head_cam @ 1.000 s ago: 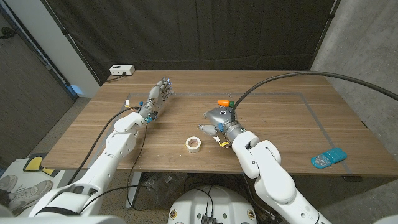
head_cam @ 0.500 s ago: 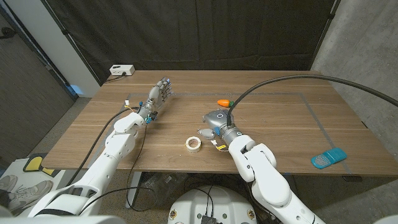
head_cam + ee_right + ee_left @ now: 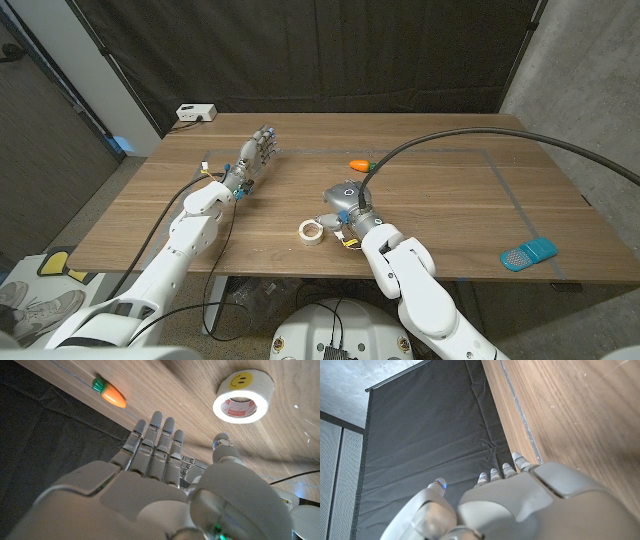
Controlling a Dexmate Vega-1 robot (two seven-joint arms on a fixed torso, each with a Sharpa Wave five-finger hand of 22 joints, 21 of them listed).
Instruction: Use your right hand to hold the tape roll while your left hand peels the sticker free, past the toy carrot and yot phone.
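- Right hand (image 3: pixel 338 203) hung low over the bench (image 3: pixel 450 200), just beside the tape roll (image 3: pixel 312 231), and it held nothing.
- Its fingers (image 3: pixel 161 445) were straight and a little apart in the right wrist view, with the thumb off to one side.
- Left hand (image 3: pixel 258 152) was far from the roll, near the back left part of the bench. Its fingers looked straight and it held nothing too.
- Tape roll lay flat on the wood near the front edge. A yellow smiley sticker (image 3: pixel 241 380) sat on the outside of the roll.
- Toy carrot (image 3: pixel 358 163) lay further back on the bench, well apart from the roll. A blue toy phone (image 3: pixel 528 253) lay near the front right corner, also well apart.
- I think the step here was the reach. The right hand was getting close so it could hold the roll, and no peeling had begun.
- Next, the right hand would need to slide a bit more to its left and come down so its fingers and thumb could close on the roll's sides.
- It should not cover the smiley sticker, or the left hand could not get at it.
- Then the left hand would have to come a long way over to pick at the sticker's edge.
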